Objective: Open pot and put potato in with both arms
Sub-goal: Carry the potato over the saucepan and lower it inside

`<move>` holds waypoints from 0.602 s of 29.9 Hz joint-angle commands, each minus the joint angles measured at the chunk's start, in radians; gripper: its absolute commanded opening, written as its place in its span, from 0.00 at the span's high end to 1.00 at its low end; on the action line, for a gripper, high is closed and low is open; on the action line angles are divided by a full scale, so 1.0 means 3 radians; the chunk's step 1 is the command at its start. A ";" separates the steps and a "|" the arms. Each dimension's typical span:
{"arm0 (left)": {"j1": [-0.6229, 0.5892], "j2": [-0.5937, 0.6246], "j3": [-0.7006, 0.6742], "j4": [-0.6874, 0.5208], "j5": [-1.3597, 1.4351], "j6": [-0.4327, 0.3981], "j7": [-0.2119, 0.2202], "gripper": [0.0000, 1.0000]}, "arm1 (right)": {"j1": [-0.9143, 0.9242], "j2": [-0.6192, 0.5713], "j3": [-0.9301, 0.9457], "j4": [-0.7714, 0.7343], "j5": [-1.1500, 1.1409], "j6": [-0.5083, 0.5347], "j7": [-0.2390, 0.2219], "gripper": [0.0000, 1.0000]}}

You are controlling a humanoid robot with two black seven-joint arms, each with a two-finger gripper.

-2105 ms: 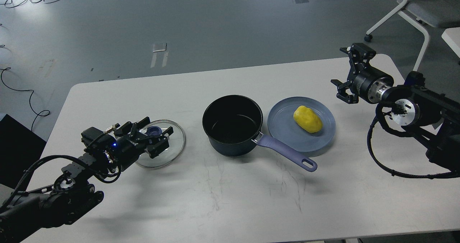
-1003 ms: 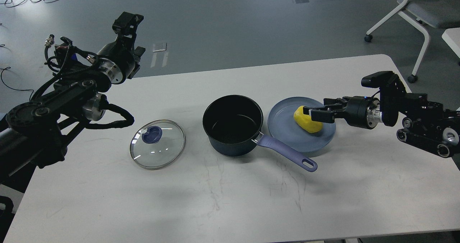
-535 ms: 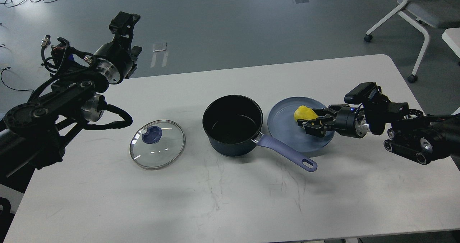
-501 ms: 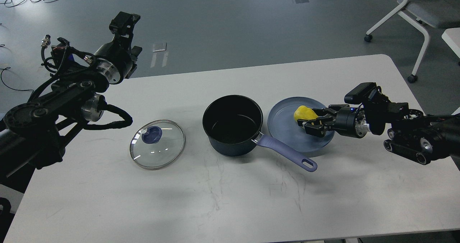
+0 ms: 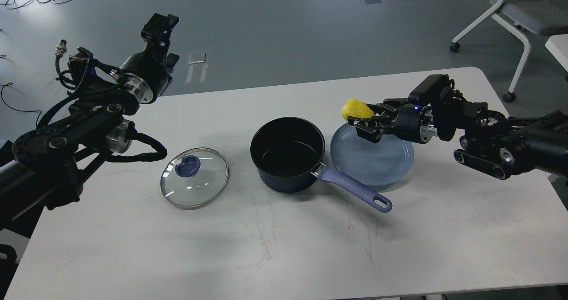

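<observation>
The fingers of our right gripper [image 5: 361, 121] are clamped on the potato [image 5: 357, 109], one above and one below it. The potato is held clear of the surface [image 5: 284, 246], above the far left edge of the blue-grey plate [image 5: 377, 162] and just right of the pot [image 5: 287, 153]. The plate carries nothing.

The pot stands upright and uncovered near the middle of the surface. Its dark interior is visible and holds nothing. Its purple-blue handle [image 5: 355, 189] points toward the near right and passes in front of the plate rim.

The glass lid [image 5: 195, 178] lies flat on the surface to the left of the pot, apart from it, with its purple knob [image 5: 187, 167] facing up.

Our left gripper [image 5: 159, 25] is raised beyond the far left edge of the surface, well apart from the lid and the pot. It appears dark and is viewed from behind; we cannot tell whether its fingers are apart or together.
</observation>
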 commanded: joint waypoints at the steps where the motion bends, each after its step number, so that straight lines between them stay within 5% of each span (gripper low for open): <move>1: -0.0001 0.0000 0.0000 0.0000 0.0002 -0.0003 -0.0001 0.02 | 0.0134 0.0236 0.0043 0.0061 0.0078 -0.0091 0.0001 0.61; 8: 0.0009 0.0031 0.0000 0.0000 0.0002 -0.0003 -0.0001 0.01 | 0.0139 0.1008 -0.0003 -0.0256 0.0200 -0.0045 0.0001 0.49; 12: 0.0009 0.0046 0.0000 0.0000 -0.0003 0.0002 -0.0001 0.02 | 0.0078 0.1029 -0.0003 -0.0379 0.0236 -0.0040 0.0001 0.02; 18: 0.0029 0.0046 0.0000 0.0000 -0.0003 0.0002 -0.0001 0.01 | 0.0016 0.1029 0.0002 -0.0313 0.0476 -0.0040 0.0001 0.00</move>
